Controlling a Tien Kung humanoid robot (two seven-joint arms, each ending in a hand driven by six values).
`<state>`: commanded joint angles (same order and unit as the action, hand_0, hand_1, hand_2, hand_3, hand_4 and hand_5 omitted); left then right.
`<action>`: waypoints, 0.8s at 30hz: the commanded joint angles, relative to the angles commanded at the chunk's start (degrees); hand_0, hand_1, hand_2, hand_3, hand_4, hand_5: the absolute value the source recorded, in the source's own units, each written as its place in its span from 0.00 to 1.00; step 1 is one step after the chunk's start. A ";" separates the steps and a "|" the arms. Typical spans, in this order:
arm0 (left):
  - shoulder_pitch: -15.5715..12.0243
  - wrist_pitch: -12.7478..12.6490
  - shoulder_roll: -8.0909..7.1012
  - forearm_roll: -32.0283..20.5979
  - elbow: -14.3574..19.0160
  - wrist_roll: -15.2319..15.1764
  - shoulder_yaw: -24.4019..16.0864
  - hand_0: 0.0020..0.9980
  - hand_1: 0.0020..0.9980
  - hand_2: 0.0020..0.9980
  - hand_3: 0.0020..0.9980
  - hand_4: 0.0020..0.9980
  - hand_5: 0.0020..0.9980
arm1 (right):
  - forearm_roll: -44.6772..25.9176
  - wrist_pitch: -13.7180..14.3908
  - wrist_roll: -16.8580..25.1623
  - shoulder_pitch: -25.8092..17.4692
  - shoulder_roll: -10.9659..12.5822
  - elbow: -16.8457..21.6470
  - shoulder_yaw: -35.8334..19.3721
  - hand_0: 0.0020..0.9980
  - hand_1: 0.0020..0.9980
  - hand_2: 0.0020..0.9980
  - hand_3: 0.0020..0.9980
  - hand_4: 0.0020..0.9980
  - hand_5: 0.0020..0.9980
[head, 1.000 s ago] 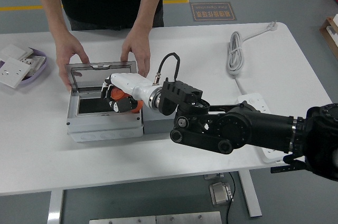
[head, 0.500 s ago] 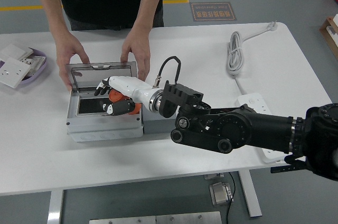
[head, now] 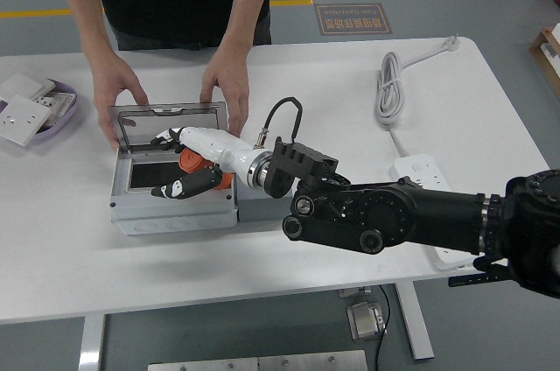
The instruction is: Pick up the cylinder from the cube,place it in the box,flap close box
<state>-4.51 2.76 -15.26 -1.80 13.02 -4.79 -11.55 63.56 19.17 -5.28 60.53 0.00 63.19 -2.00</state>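
Observation:
My right hand (head: 164,165) reaches from the right over the open grey box (head: 173,212). Its black fingers (head: 166,137) are spread apart and grasp nothing. The orange cylinder (head: 192,164) lies inside the box at its right end, just under my palm. The box's clear lid (head: 166,115) stands up at the back, where a person's two hands (head: 226,82) hold its top corners. A grey cube (head: 259,210) sits against the box's right side, partly hidden by my forearm. My left arm does not show.
A purple dish (head: 63,114) with white wall sockets sits at the far left. A coiled white cable (head: 388,82) lies at the back right, and a white power strip (head: 418,168) lies beside my right arm.
My right hand's fingers were curled on the orange cylinder over the box; they have spread apart and the cylinder now rests in the box. The person's hands stayed on the lid.

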 joint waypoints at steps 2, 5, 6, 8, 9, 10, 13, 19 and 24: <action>0.06 0.00 0.00 -0.02 0.00 -0.02 0.10 0.63 0.65 0.63 0.67 0.72 0.25 | -1.27 0.97 0.94 0.26 0.00 -0.14 0.71 0.89 0.81 0.84 0.88 0.92 0.47; 0.14 0.00 0.01 -0.01 0.02 -0.06 0.24 0.63 0.65 0.63 0.67 0.72 0.25 | -2.48 1.80 1.88 0.62 0.00 -0.43 1.36 0.89 0.81 0.84 0.88 0.92 0.47; 0.17 0.01 0.02 0.00 0.04 -0.07 0.30 0.63 0.65 0.63 0.67 0.72 0.25 | -2.68 1.92 2.05 0.72 0.00 -0.53 1.47 0.89 0.81 0.84 0.88 0.93 0.48; 0.21 0.01 0.03 -0.04 0.04 -0.09 0.46 0.63 0.65 0.63 0.67 0.72 0.25 | -2.96 2.07 2.39 0.95 0.00 -0.75 1.56 0.89 0.81 0.84 0.88 0.93 0.48; 0.22 0.01 0.03 -0.05 0.05 -0.10 0.50 0.63 0.65 0.63 0.67 0.72 0.25 | -2.99 2.07 2.46 1.04 0.00 -0.80 1.54 0.89 0.81 0.84 0.88 0.93 0.48; 0.24 0.01 0.04 -0.05 0.05 -0.10 0.53 0.63 0.65 0.63 0.67 0.72 0.25 | -3.01 2.06 2.51 1.11 0.00 -0.83 1.50 0.89 0.81 0.84 0.88 0.93 0.48; 0.26 0.00 0.06 0.00 0.04 -0.15 0.48 0.63 0.65 0.63 0.67 0.72 0.25 | -3.07 2.11 2.63 1.12 0.00 -0.64 0.92 0.89 0.81 0.84 0.88 0.93 0.48; -0.11 0.01 0.38 0.38 0.06 -0.20 -0.21 0.63 0.65 0.63 0.67 0.72 0.25 | -4.04 2.40 2.66 0.14 0.00 2.59 -2.60 0.89 0.81 0.84 0.88 0.94 0.49; -0.65 0.09 0.64 0.48 0.04 -0.17 -0.66 0.63 0.65 0.63 0.67 0.72 0.25 | -4.27 2.66 1.68 0.40 0.00 8.01 -8.13 0.88 0.80 0.82 0.86 0.95 0.49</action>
<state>-5.16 2.84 -14.63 -1.32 13.06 -4.96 -12.21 59.28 21.83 -3.60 60.93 0.00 71.21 -10.14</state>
